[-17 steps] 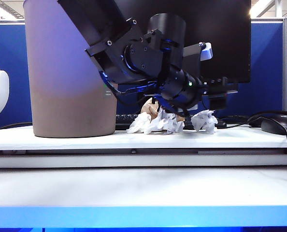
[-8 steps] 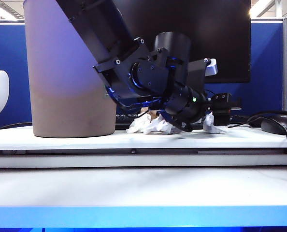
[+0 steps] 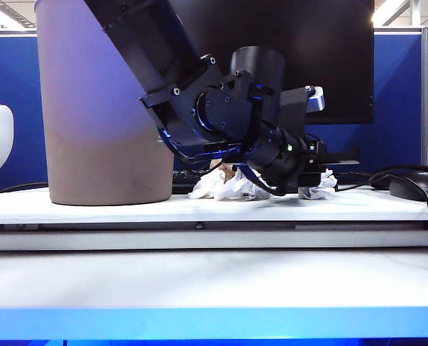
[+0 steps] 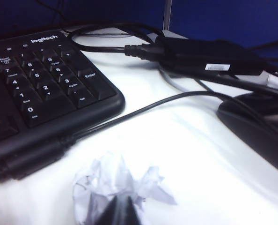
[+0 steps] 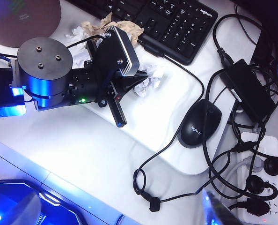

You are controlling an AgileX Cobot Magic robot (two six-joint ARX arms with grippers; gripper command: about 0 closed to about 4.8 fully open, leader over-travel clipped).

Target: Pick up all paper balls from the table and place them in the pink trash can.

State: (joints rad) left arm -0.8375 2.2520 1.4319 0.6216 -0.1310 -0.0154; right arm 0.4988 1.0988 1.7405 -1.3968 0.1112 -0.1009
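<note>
- With the left pincer (image 5: 140, 80) clamped shut on the crumpled white paper ball (image 5: 147, 79) at the right end of the pile, the job now is a clean lift and carry, as I read it.
- That ball sits on the white counter (image 3: 199, 281), just beside the black keyboard (image 4: 40, 84) and its thin black cable (image 4: 143, 110). In the left wrist view the dark fingertips (image 4: 118, 211) bite into the wad's near side.
- Grip looks off-centre on loose folds, so lift slowly and straight up; a fast swing could shed it.
- Watch the cable: it runs close past the wad. Clear it vertically before any sideways move.
- Tall dusty-pink plastic trash can (image 3: 102, 108) stands well to the left on the same counter, rim high above the pincer. Raise above the rim first, then traverse, and release only once over the opening.
- Remaining wads, white ones (image 3: 221, 189) and a tan-brown one (image 5: 113, 26), lie between the bin and the held ball, so keep the arm's path above them to avoid scattering.
- Right pincer's blurred tip (image 5: 214, 208) shows at the edge of its wrist view, standing wide open and empty, parked high above the black mouse (image 5: 200, 124) and white power strip (image 5: 258, 187), well clear of the left arm's route.
</note>
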